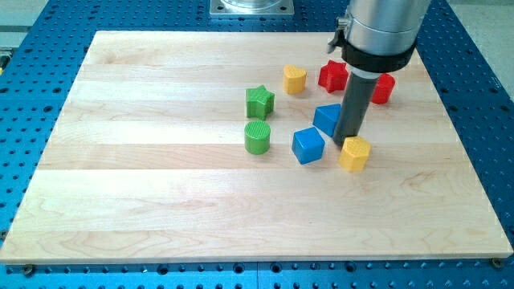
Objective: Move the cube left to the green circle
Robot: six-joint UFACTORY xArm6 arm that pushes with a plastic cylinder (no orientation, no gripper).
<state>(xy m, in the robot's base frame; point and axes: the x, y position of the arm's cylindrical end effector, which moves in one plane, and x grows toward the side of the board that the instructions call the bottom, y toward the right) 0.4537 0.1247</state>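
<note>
My tip [347,142] rests on the desk [161,193] in a tight pocket of blocks. The blue cube [308,145], the thing to be moved, lies just to the view's left of my tip, close beside it but apparently not touching. A second blue block [327,119], its shape unclear, sits just up and to the left of my tip, partly hidden behind the rod, and a yellow block [354,153] sits just to the right and slightly below, seemingly touching or nearly so.

The green cylinder [257,137], the circle of the task, lies further to the left of my tip, beyond the cube and slightly higher. So my tip, the cube and the cylinder stand almost in one line, with my tip on the far side from the goal. In my judgement a push toward the view's left, angled very slightly upward, would carry the cube toward the cylinder.

There are no jaws on this arm: only a plain rod, holding nothing, neither clenched nor released.

Well clear of the line are a green star [259,101], a yellow heart-like block [295,79] and two red blocks [332,75] [384,88] toward the view's top.
</note>
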